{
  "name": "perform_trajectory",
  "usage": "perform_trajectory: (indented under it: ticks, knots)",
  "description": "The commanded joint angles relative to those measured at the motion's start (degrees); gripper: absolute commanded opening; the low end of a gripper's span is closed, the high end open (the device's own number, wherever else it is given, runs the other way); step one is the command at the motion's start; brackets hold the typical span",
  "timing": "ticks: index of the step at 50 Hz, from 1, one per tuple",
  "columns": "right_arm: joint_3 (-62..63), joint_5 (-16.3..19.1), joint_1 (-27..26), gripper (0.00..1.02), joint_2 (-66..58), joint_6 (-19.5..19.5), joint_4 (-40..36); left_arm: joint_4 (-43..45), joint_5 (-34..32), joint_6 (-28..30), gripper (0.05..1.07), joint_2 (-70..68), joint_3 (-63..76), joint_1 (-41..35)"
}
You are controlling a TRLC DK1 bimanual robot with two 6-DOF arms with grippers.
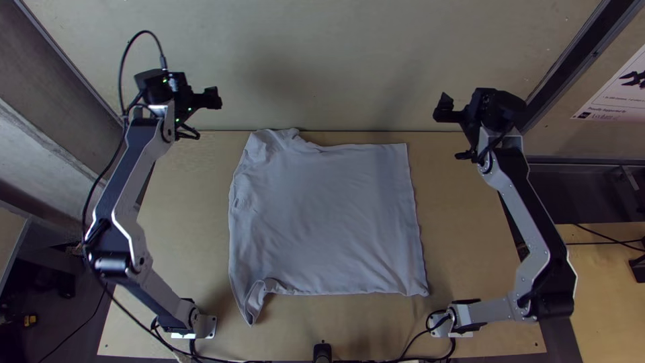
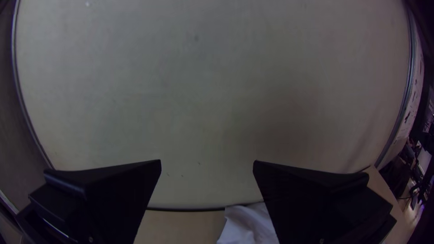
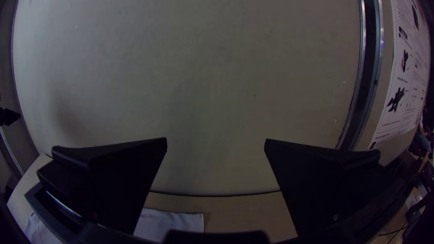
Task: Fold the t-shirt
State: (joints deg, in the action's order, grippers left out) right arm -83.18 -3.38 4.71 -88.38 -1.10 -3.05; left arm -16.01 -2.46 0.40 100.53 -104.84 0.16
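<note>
The light grey t-shirt [image 1: 326,218] lies spread on the table, its left side rumpled, with a twisted flap at its lower left corner and a bunched bit at the upper left. My left gripper [image 1: 213,101] is held up beyond the shirt's upper left corner, touching nothing. In the left wrist view its fingers stand wide apart, the gripper [image 2: 206,167] open above a corner of shirt [image 2: 248,226]. My right gripper [image 1: 445,111] hangs past the upper right corner; in the right wrist view this gripper [image 3: 215,144] is open too, near the shirt's edge [image 3: 169,223].
A pale wall [image 1: 336,60] rises behind the table's far edge. Bare wood of the table [image 1: 463,235] shows on both sides of the shirt. Cables [image 1: 269,361] run along the near edge, beside a small black post [image 1: 322,352]. A printed poster [image 1: 618,87] is at the right.
</note>
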Motion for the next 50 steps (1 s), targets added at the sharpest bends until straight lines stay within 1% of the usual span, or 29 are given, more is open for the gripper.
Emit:
perform_trajectory:
  ticks: [1, 4, 10, 13, 20, 23, 27, 32, 43, 48, 50]
  knots:
    - [-2.8, 0.2, 1.1, 0.99, -2.7, -1.4, -1.1, -3.5, 0.0, -0.8, 1.03, 4.3, -6.5, -1.3]
    - [-3.2, 0.3, 1.4, 0.99, -3.6, -1.5, -1.2, -3.9, 0.1, -0.8, 1.03, 6.4, -7.8, -1.9]
    - [-3.3, 0.2, 1.6, 0.99, -5.3, -4.3, -1.3, -7.7, 0.0, -0.9, 1.03, 11.9, -12.6, -3.5]
    - [-3.7, 0.3, 1.6, 0.99, -6.6, -5.0, -1.7, -10.0, 0.1, -1.5, 1.03, 15.2, -15.8, -3.7]
    - [-6.9, 0.2, 1.6, 0.99, -10.6, -5.8, -5.6, -12.9, 0.0, -2.4, 1.01, 22.0, -22.6, -3.9]
    - [-8.9, 0.2, 1.5, 0.99, -12.6, -7.2, -8.0, -13.0, 0.1, -2.4, 1.02, 23.9, -23.8, -3.9]
    - [-11.7, 0.2, 1.0, 0.99, -15.2, -11.0, -11.9, -13.1, 0.1, -2.0, 1.02, 26.6, -24.8, -3.9]
    - [-14.4, 0.3, 0.7, 0.99, -17.5, -14.1, -14.8, -13.1, 0.4, -1.6, 1.02, 29.5, -25.0, -4.0]
    - [-15.1, 0.7, 0.8, 0.99, -18.4, -15.6, -15.4, -13.3, 0.4, -2.4, 1.01, 34.3, -25.2, -4.6]
    - [-16.4, 0.7, 0.8, 0.99, -19.4, -16.8, -17.9, -13.4, 0.4, -2.8, 1.01, 35.4, -25.4, -5.0]
    - [-16.7, 0.7, 0.9, 0.99, -19.7, -17.3, -18.6, -13.4, 0.4, -2.8, 0.96, 36.0, -25.5, -5.2]
